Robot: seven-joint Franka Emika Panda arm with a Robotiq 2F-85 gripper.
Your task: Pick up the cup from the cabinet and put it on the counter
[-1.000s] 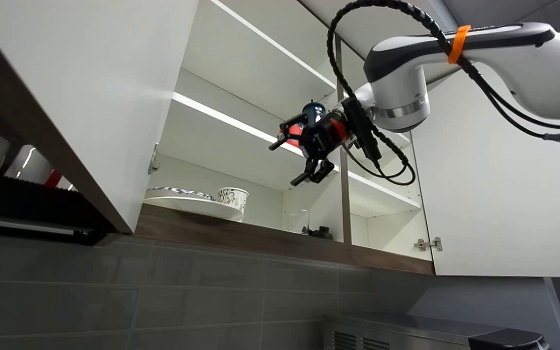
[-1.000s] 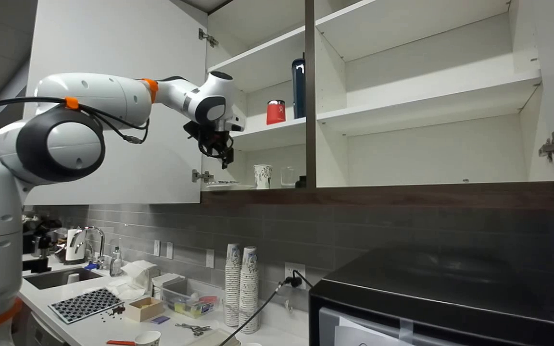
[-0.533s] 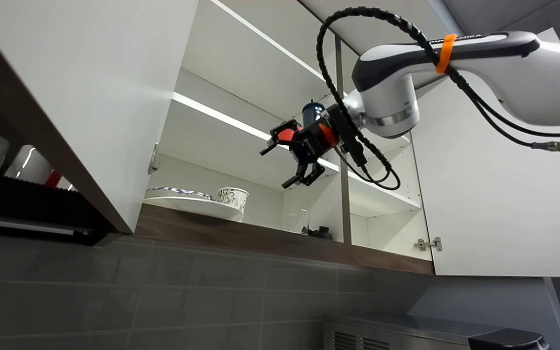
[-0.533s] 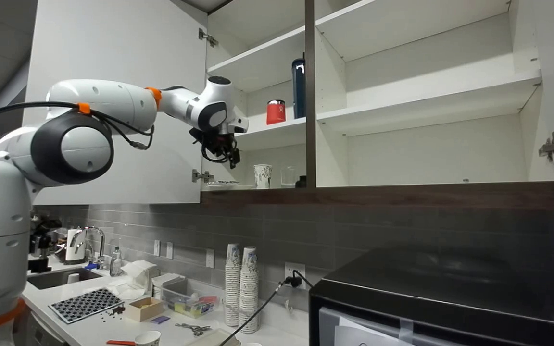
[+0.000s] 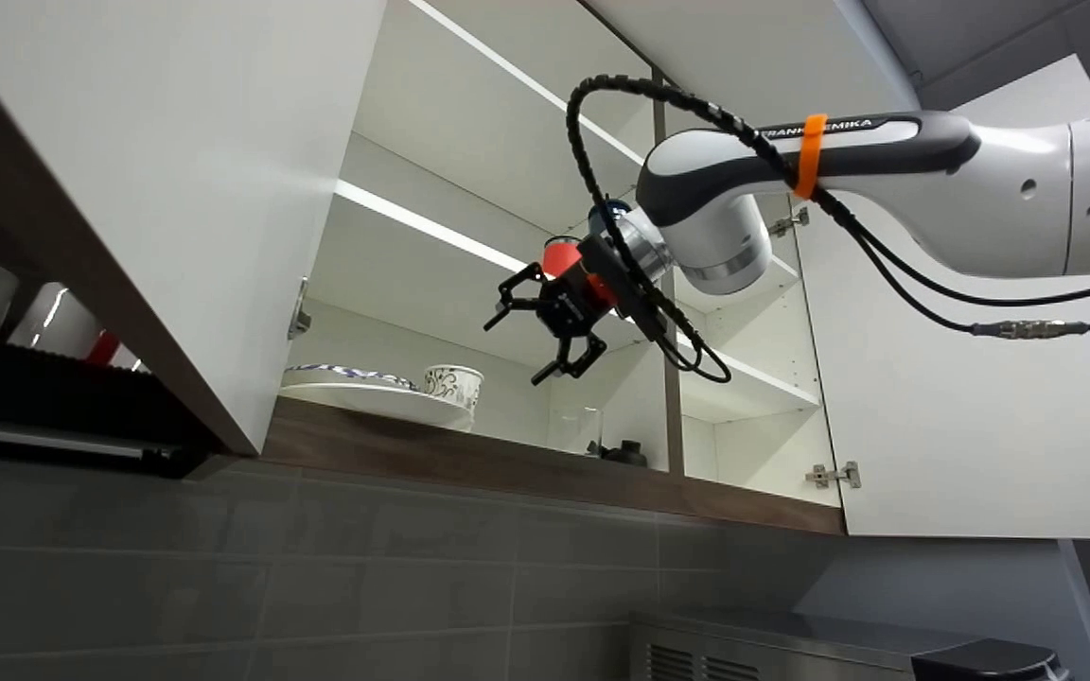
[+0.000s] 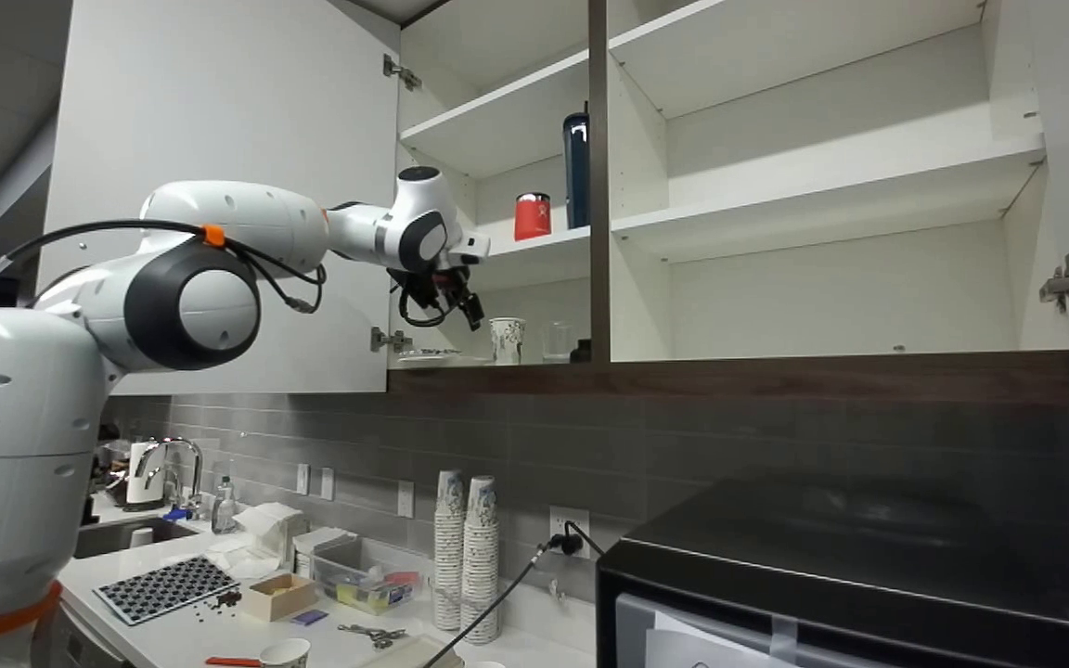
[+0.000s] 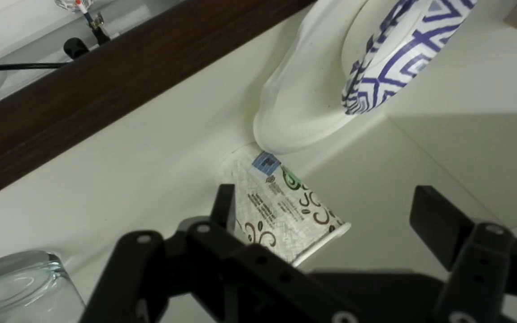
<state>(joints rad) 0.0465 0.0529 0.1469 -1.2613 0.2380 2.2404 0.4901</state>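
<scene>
– Black two-fingered tool (image 5: 513, 353) marked how?
– Jaws held wide apart.
– White swirl-printed paper cup (image 7: 281, 204)?
– Seen in brown-edged white cabinet (image 5: 469, 463); wrist view, clear glass tumbler (image 7: 25, 287) shown at cup's 8 o'clock.

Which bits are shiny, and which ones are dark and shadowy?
In an exterior view, one mug has a shiny white streak; in both exterior views, the wall tiles look dim under the bright cabinet; in the wrist view, the gripper looks nearly black, and a soft shadow lies beside the white plate.
</scene>
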